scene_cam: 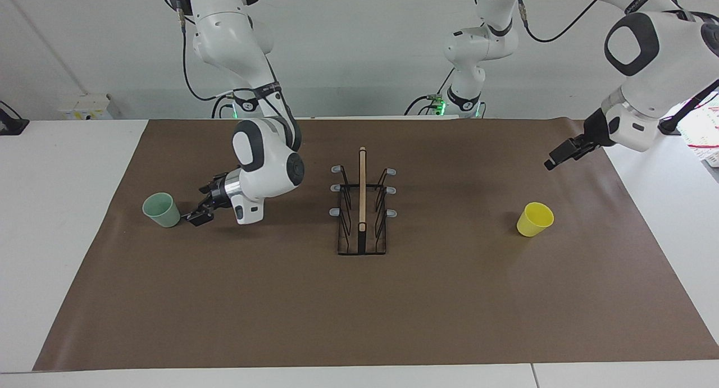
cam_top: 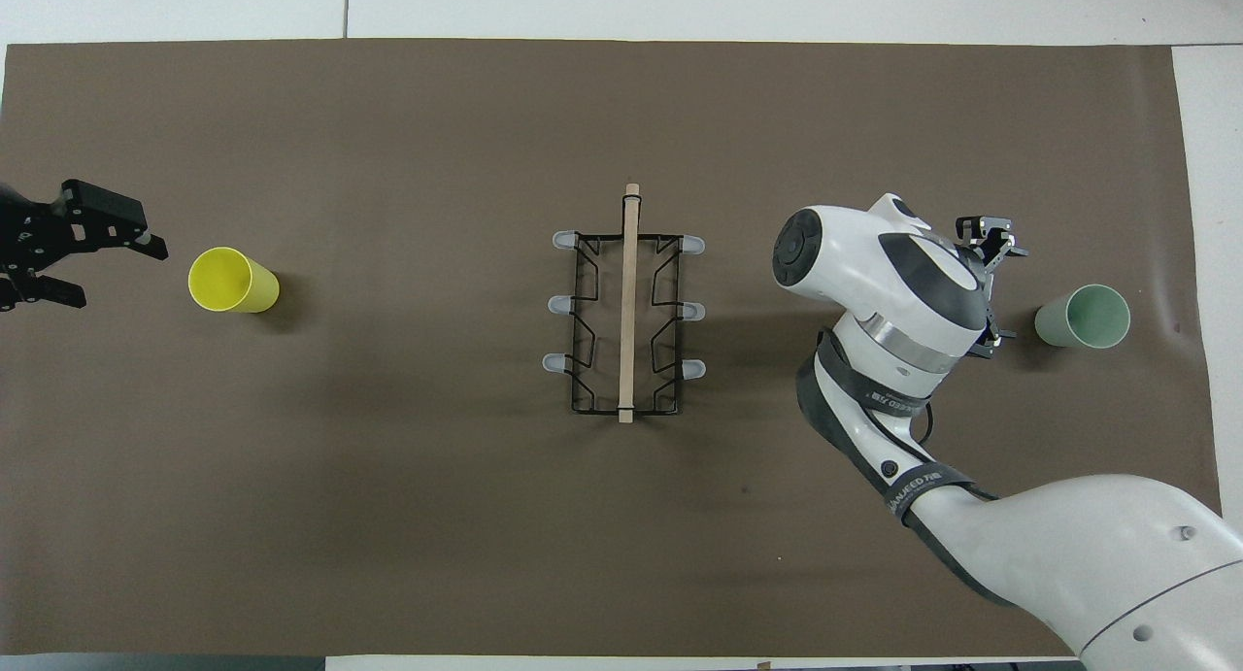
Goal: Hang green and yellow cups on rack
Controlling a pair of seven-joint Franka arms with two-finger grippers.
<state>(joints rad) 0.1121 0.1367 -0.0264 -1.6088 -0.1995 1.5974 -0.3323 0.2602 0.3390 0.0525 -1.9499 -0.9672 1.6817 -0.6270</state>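
The rack [scene_cam: 362, 208] stands at the middle of the brown mat [scene_cam: 359, 309], all six prongs bare. The green cup [scene_cam: 162, 209] stands upright near the right arm's end of the table; the right gripper [scene_cam: 196, 215] sits low just beside it, jaws spread, grasping nothing. The yellow cup [scene_cam: 535, 219] stands near the left arm's end. The left gripper [scene_cam: 553, 159] hangs above the mat by that edge, jaws released.

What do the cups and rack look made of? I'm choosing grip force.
Green cup and yellow cup: probably thin plastic, with smooth, matte, evenly coloured walls. Rack: thin black wire, likely metal, with a pale, wood-like top bar and grey, possibly rubbery prong tips.
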